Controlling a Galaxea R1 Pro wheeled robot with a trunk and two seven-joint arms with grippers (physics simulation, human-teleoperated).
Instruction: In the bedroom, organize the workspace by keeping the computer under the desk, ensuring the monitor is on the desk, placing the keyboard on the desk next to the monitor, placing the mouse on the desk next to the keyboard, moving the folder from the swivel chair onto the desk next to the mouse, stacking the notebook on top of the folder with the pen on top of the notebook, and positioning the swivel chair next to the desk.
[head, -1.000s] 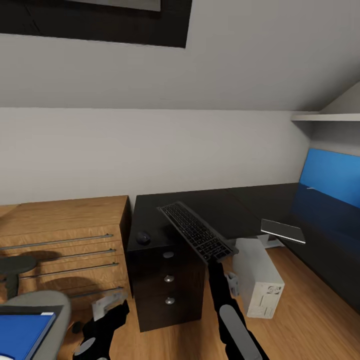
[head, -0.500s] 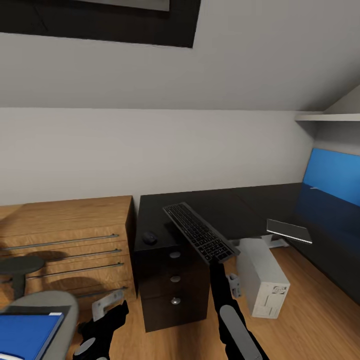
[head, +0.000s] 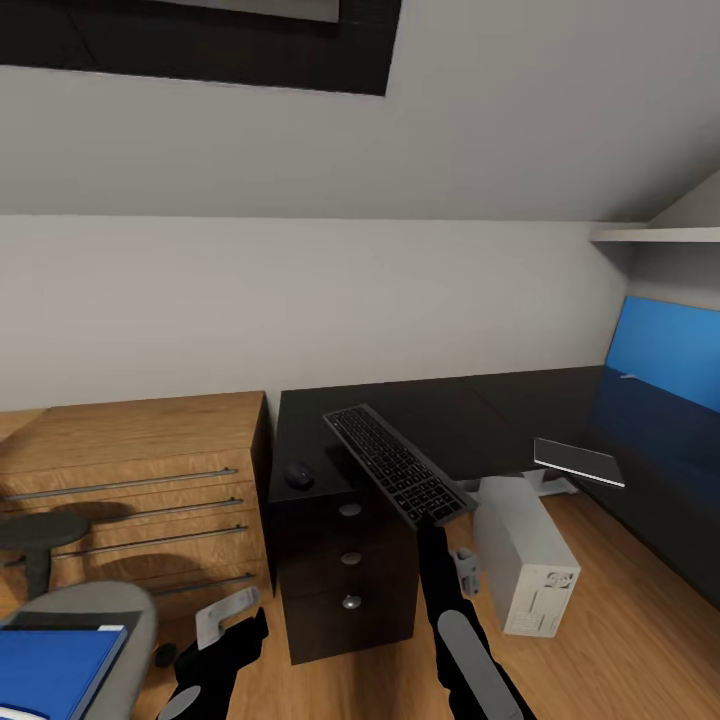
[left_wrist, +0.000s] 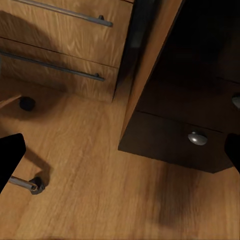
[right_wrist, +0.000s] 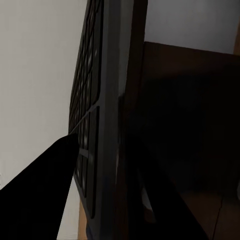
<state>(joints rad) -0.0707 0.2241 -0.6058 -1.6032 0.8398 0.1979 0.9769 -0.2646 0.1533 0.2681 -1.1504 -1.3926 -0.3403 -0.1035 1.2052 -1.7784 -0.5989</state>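
- Now the right hand (head: 432, 518) is clamped on the near end of the keyboard (head: 397, 463), which tilts in the air above the front edge of the desk (head: 470, 415); the right wrist view shows a finger (right_wrist: 42, 187) pressed against its key face.
- Since half a second ago the keyboard has barely shifted, a touch to the left, so the carry looks nearly done and a set-down on the black top seems the next step.
- Over the full second the whole view slid sideways, which reads as the camera turning, not the furniture.
- Meanwhile the left hand (head: 226, 617) has shifted slightly toward the drawer unit (head: 345, 560); its fingers stand apart, holding nothing.
- Elsewhere, the mouse (head: 298, 475) sits on the desk corner, the computer (head: 525, 565) stands on the floor by the desk, the notebook (head: 579, 461) lies at the desk's edge, and the folder (head: 50, 668) rests on the swivel chair (head: 105, 605).
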